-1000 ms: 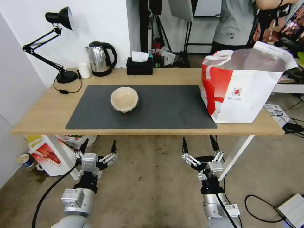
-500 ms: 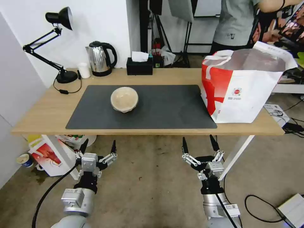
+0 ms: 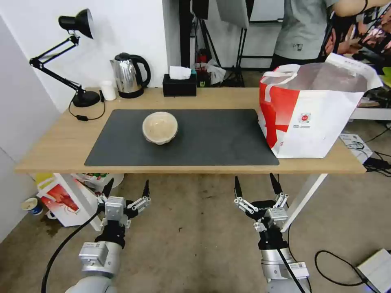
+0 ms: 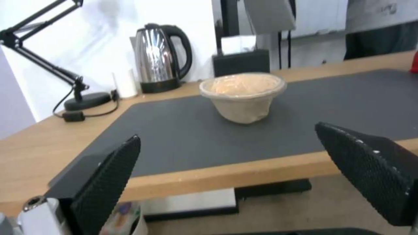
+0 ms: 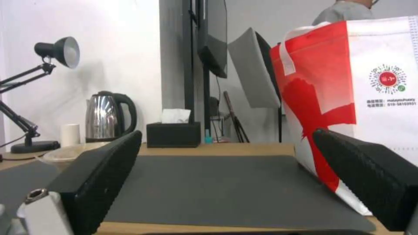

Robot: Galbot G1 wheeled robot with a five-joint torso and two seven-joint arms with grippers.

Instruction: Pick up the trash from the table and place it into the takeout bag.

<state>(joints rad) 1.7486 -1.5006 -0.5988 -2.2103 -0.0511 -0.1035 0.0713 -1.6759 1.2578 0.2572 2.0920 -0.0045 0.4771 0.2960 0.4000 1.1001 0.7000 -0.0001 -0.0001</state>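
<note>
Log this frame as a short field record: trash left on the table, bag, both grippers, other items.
trash on table: one beige clear-lidded bowl, upright on the dark grey mat, apart from the bag
takeout bag: white with red side panel, standing open at the table's right end, partly on the mat
left gripper: below the table's front edge, jaws open, empty
right gripper: below the front edge, jaws open, empty
other items: desk lamp, kettle, small white cup, black tissue box along the far edge
</note>
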